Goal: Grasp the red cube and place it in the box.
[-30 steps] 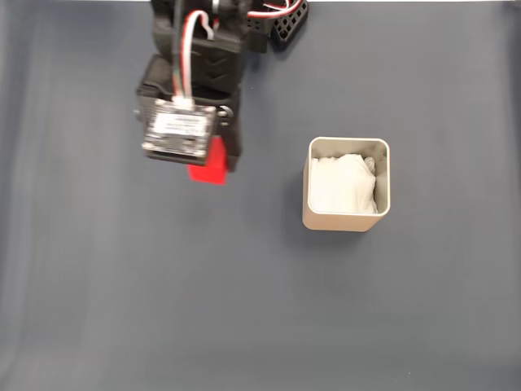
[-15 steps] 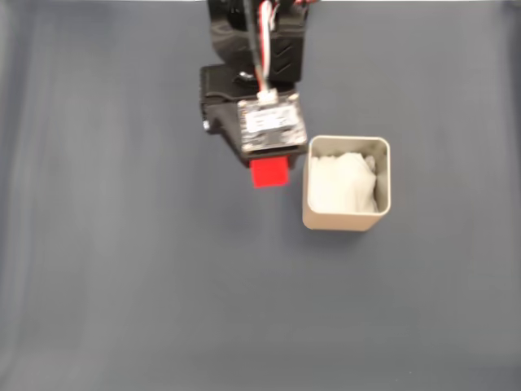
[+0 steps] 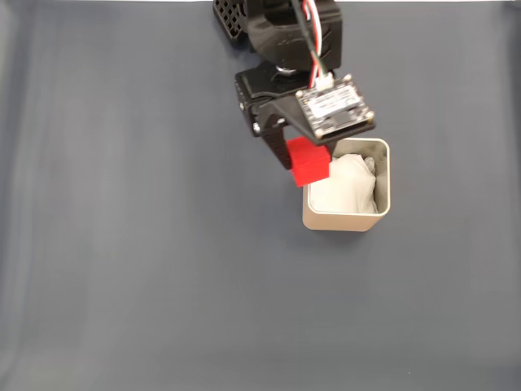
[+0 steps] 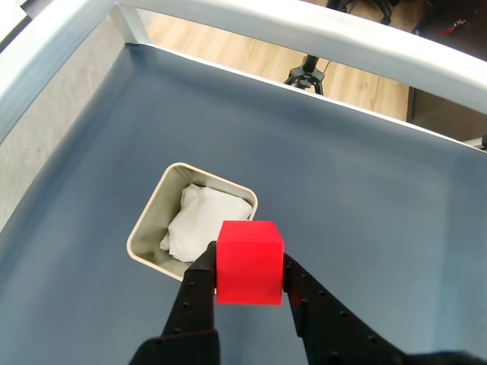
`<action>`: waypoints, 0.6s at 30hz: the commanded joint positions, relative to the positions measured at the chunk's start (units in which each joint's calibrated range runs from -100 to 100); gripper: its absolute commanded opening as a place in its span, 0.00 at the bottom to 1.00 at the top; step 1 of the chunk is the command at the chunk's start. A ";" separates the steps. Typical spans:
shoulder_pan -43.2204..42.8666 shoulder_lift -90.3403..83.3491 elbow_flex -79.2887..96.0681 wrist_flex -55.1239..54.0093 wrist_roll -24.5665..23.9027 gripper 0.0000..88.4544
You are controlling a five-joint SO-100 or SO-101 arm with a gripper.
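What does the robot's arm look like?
The arm is black plastic, with red, white and black cables running down it. A small grey board with a white label sits on top. Its end effector has two black fingers.

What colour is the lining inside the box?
White, crumpled lining inside the beige box; clearest in the wrist view.

No text can be read; the label (image 3: 334, 108) on the arm's module is blurred.
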 commanded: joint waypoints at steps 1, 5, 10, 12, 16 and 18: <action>-1.97 -1.30 -0.42 -1.14 0.49 0.00; -4.10 -0.26 -0.79 -1.79 0.73 0.00; -6.09 0.86 -0.97 -2.45 0.88 0.00; -6.59 1.38 -0.97 -2.86 0.98 0.00; -6.94 2.34 -0.97 -3.84 1.17 0.00; -6.94 2.86 -0.97 -4.50 1.37 0.00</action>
